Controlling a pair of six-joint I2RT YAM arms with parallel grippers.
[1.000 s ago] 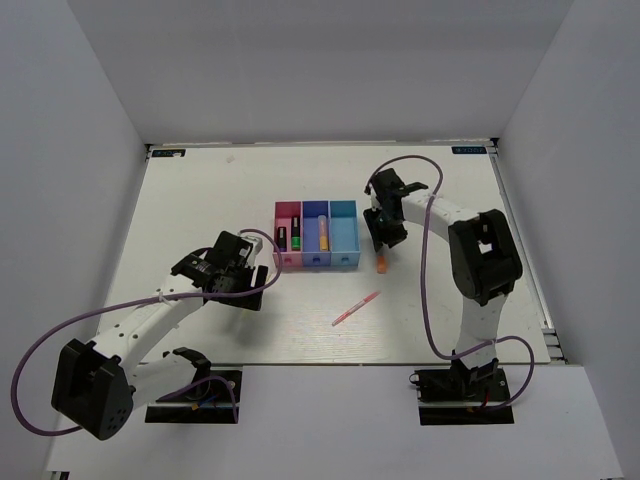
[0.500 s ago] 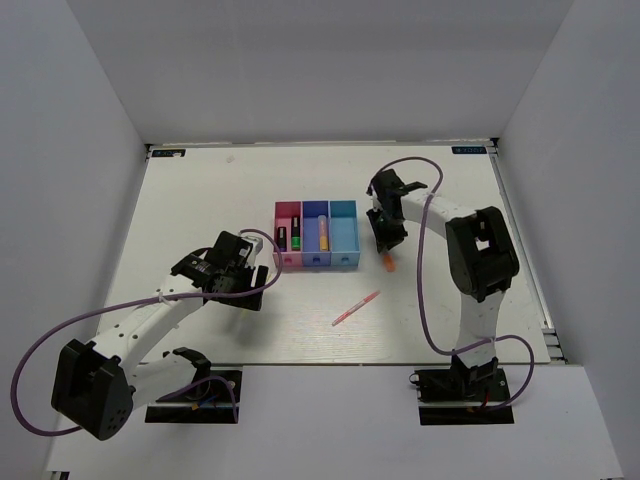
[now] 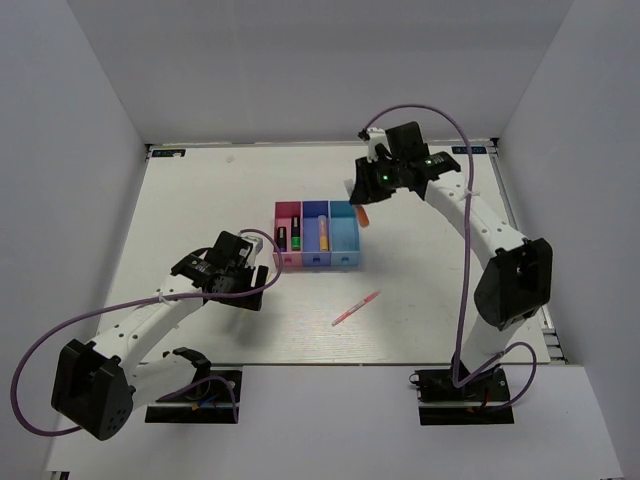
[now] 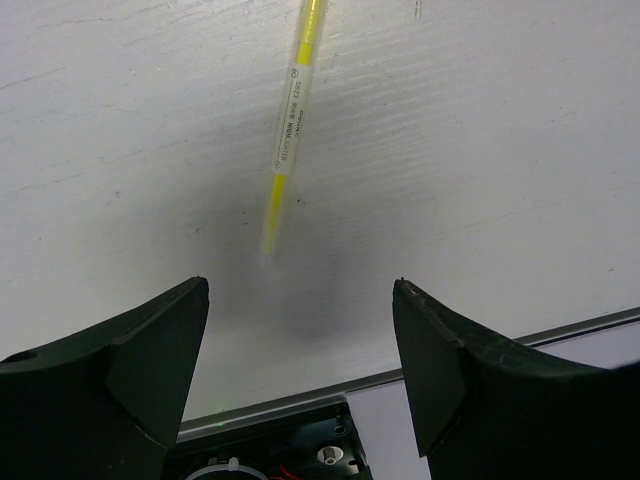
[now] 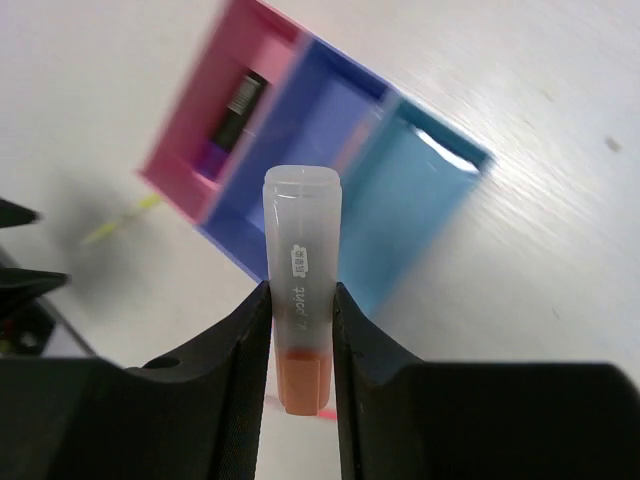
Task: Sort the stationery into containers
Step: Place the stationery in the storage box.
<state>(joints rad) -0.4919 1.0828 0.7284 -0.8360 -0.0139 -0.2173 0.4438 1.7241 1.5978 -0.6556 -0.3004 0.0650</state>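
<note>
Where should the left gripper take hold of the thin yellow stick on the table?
Best at the white labelled middle of the yellow stick, from straight above. It lies flat on the table and runs lengthwise away from the open left gripper, so the fingers would close across its thin width; it likely needs only to move forward and down.

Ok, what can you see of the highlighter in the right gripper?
A stubby plastic highlighter, translucent whitish with small white lettering and an orange end nearest the wrist. The right gripper is shut on it, a finger on each side just above the orange part. It is held in the air by the cyan bin's far right corner; nothing else touches it.
</note>
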